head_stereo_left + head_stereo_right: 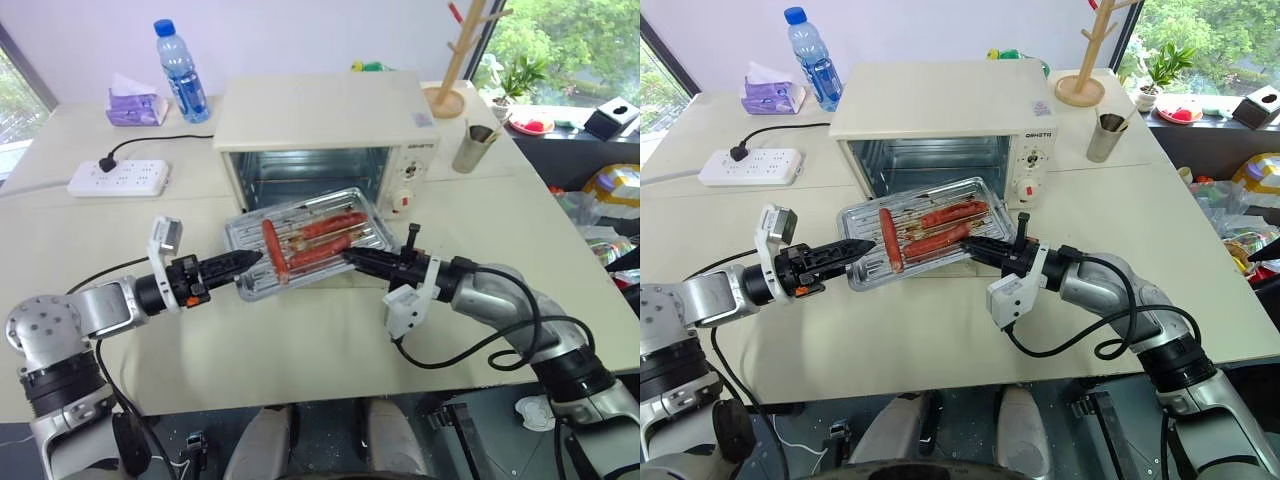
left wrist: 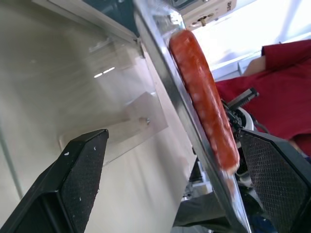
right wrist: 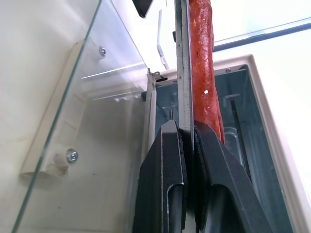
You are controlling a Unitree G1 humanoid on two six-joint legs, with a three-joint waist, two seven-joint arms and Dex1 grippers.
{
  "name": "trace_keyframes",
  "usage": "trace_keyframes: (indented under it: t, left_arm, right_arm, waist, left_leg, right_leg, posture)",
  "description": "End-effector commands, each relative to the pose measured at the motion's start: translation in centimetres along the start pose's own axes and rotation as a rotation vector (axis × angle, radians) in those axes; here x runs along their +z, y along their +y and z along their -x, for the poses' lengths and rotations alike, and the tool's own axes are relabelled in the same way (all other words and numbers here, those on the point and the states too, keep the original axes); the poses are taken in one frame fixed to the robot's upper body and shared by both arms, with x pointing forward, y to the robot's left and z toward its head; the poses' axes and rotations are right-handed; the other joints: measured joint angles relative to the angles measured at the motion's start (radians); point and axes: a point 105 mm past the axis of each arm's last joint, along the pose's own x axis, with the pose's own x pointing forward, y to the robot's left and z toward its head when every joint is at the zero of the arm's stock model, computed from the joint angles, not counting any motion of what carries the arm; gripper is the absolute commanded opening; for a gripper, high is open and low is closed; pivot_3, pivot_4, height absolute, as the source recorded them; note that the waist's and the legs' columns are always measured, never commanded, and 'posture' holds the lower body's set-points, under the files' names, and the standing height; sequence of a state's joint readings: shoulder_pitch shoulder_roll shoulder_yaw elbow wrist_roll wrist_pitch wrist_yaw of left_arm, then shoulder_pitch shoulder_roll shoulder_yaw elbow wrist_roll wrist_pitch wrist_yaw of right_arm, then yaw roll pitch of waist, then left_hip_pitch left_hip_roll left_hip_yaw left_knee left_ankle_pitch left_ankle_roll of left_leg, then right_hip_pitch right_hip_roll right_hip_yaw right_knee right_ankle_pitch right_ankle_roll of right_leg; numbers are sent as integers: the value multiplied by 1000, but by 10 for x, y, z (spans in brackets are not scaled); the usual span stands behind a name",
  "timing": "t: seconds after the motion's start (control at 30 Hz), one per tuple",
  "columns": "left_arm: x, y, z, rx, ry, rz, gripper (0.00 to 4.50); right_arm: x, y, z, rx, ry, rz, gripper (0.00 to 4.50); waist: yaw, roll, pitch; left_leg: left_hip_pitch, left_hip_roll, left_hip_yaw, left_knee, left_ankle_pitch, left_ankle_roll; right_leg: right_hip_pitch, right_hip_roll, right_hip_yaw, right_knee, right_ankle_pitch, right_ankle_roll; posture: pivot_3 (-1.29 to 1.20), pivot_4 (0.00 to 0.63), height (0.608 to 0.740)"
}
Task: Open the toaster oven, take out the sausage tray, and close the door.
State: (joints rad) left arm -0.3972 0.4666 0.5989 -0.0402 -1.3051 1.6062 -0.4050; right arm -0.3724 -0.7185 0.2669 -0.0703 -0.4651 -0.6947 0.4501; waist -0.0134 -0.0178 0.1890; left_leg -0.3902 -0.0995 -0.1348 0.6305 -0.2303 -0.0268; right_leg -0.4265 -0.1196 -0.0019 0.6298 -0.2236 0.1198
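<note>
Pinching sausage tray [image 1: 305, 243] edge, right gripper [image 1: 352, 258] clamped.

Bright, even daylight comes from the windows [image 1: 560, 40] behind and to the sides, so the pale surface [image 1: 300, 340] carries only soft, faint shadows. In the left wrist view the background beyond the sausage tray [image 2: 194, 131] is washed out to white and the close black fingers [image 2: 73, 184] look soft. The right wrist view shows pale reflections on the door [image 3: 87, 111] glass.
</note>
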Motion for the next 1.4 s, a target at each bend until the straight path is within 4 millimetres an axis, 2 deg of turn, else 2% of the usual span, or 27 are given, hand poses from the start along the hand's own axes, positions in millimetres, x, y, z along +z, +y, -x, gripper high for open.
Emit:
trace_keyframes:
  t: [0.03,0.07,0.17,0.23,0.37,0.43,0.77,0.9,0.93,0.97,1.0,1.13,1.27,1.4]
  left_arm:
    - [-1,-7,-3,-39,19,4,4500]
    - [-1,-7,-4,-42,18,12,4500]
    - [-7,-3,-7,-7,46,13,3739]
    - [-10,-3,-9,-10,53,21,2891]
    - [-10,-4,-10,-20,48,32,803]
    - [-10,-4,-11,-21,44,35,23]
    - [-9,-4,-13,-36,5,117,23]
    - [-9,2,-9,-7,-46,186,23]
    - [-10,3,-8,-1,-54,202,0]
    - [-11,3,-7,4,-61,214,0]
    - [-13,5,-6,9,-72,228,0]
    - [-18,9,-4,21,-116,260,0]
    - [-26,9,3,21,-190,279,0]
    - [-33,12,19,36,-300,305,0]
  right_arm:
    - [9,-18,2,-64,-31,43,14]
    - [9,-18,2,-66,-30,45,14]
    - [9,-18,2,-69,-25,47,0]
    - [9,-19,2,-71,-23,48,0]
    - [8,-19,2,-75,-16,50,0]
    - [8,-19,2,-75,-13,51,0]
    - [7,-19,4,-62,-4,51,0]
    - [8,-15,8,-23,-6,4,0]
    - [8,-14,9,-13,-7,-7,743]
    - [9,-13,10,-3,-12,-16,1002]
    - [10,-11,10,11,-16,-19,1607]
    - [18,-9,12,29,-53,-59,3306]
    - [29,-10,23,50,-105,-128,3306]
    - [4,-18,41,9,5,-333,3306]
  waist:
    - [-1,0,0]
    - [-1,0,0]
    - [0,0,0]
    - [0,0,0]
    - [1,0,0]
    - [1,0,0]
    - [1,0,0]
    - [2,0,0]
    - [2,0,0]
    - [2,0,0]
    - [1,0,0]
    - [3,0,0]
    - [6,0,0]
    - [5,0,0]
  left_leg:
    - [0,0,0,0,0,0]
    - [0,0,0,0,0,0]
    - [0,0,0,0,0,0]
    - [0,0,0,0,0,0]
    - [0,0,0,0,0,0]
    - [0,0,1,0,0,0]
    - [0,0,1,0,0,0]
    - [0,0,1,0,0,0]
    - [0,0,1,0,0,0]
    - [0,0,1,0,0,0]
    - [0,0,1,0,0,0]
    - [0,0,1,0,0,0]
    - [0,0,1,0,0,0]
    - [0,1,2,0,0,1]
  right_leg:
    - [0,0,0,0,0,0]
    - [0,0,0,0,0,0]
    - [0,0,0,0,0,0]
    - [0,0,0,0,0,0]
    - [0,0,1,0,0,0]
    - [0,0,1,0,0,0]
    - [0,0,1,0,0,0]
    - [0,0,1,0,0,0]
    - [0,0,1,0,0,0]
    - [0,0,1,0,0,0]
    - [0,0,1,0,0,-1]
    - [0,0,2,-1,-2,-4]
    - [0,0,2,-2,-2,-4]
    - [1,0,2,-3,-2,-4]
  posture:
    - [0,150,739]
    - [0,150,739]
    - [0,150,739]
    - [0,150,739]
    - [0,150,739]
    - [0,150,739]
    - [0,150,739]
    - [0,150,739]
    - [0,150,739]
    - [0,150,739]
    - [0,150,739]
    - [0,150,739]
    - [0,150,739]
    - [0,150,739]
